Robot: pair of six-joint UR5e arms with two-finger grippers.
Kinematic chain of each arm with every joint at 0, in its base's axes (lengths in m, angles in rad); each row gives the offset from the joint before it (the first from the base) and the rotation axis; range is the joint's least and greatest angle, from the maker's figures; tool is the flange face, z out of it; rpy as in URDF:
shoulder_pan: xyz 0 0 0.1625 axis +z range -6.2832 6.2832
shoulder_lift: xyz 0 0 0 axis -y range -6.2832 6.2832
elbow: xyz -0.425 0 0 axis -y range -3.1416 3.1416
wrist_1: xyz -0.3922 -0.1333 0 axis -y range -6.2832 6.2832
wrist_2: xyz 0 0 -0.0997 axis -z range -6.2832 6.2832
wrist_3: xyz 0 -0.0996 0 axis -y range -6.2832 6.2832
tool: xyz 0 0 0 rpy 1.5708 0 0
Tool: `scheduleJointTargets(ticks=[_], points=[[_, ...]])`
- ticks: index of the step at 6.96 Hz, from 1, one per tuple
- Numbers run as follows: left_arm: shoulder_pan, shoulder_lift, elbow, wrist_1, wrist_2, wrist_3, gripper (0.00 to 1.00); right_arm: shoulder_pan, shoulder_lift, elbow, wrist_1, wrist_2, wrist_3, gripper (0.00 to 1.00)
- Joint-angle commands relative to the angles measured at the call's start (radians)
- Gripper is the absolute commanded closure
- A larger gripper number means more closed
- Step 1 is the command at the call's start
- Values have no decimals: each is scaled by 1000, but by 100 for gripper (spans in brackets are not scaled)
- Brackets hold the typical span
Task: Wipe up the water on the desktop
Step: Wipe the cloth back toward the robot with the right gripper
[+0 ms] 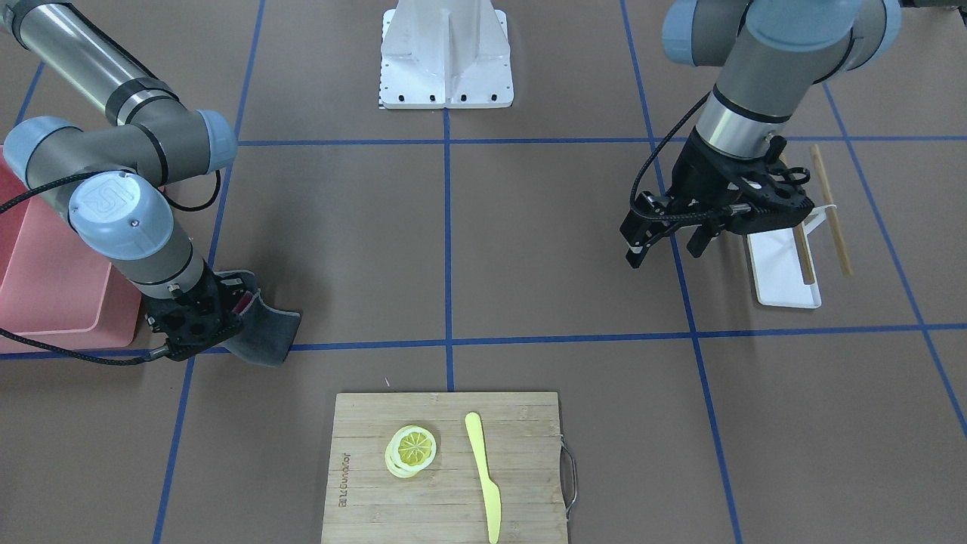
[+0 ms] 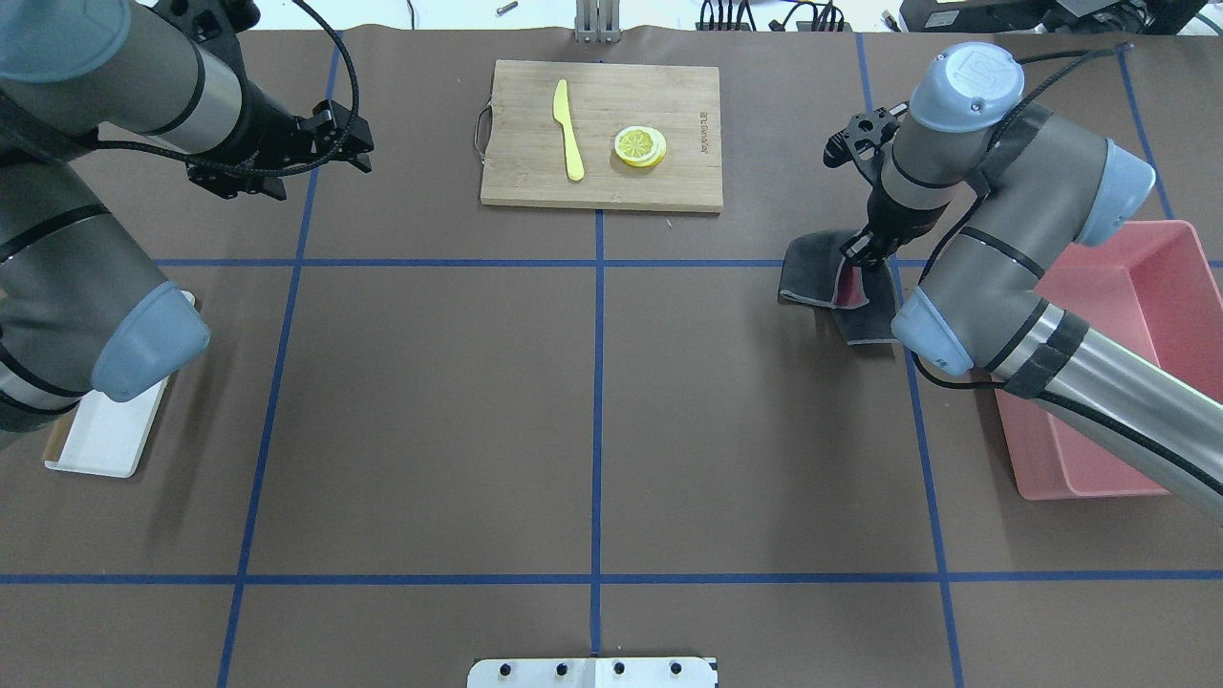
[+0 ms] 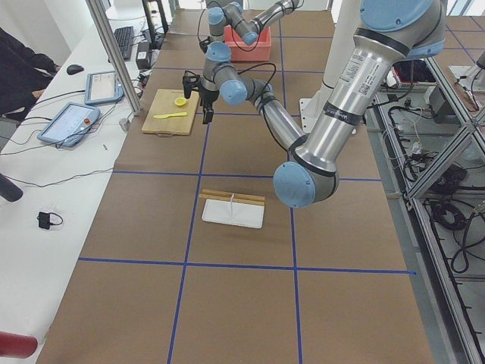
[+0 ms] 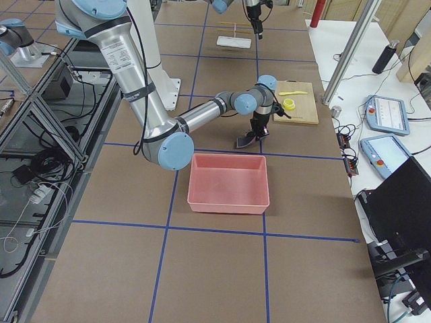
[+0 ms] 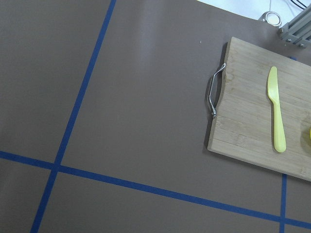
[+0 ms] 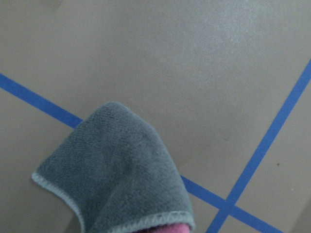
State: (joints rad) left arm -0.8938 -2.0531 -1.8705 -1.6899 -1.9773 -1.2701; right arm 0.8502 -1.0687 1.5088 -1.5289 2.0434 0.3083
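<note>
Right gripper (image 2: 855, 253), jaws clamped on a grey cloth (image 2: 810, 279) hanging low over the desktop (image 2: 430, 401) beside the pink bin (image 2: 1147, 287). The left gripper (image 1: 666, 245) hovers, jaws apart. No water shows, so you risk wiping the wrong patch or bunching the loosely pinched cloth.

Right hand (image 2: 863, 250) fingertips hidden by grey cloth (image 2: 810, 283), pink bin (image 1: 53, 295) cropped by edge
</note>
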Motion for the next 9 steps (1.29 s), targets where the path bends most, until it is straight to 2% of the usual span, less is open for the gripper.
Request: scheduleJointTargets(ticks=[1,2,5,8,9], points=[[-2,4,1,-1,0,0,2,-73,-13,49,1,-5,18,100],[-2,5,1,-1,0,0,2,-115,-34,80,3,-8,65,100],[-4,7,-2,-1,2,0,2,-196,-218,340,-11,3,153,100],[-7,7,-1,-1,2,2,2,-363,-360,557,-11,-2,346,100],[-7,8,-2,-1,0,2,2,-379,-364,574,-11,3,351,100]])
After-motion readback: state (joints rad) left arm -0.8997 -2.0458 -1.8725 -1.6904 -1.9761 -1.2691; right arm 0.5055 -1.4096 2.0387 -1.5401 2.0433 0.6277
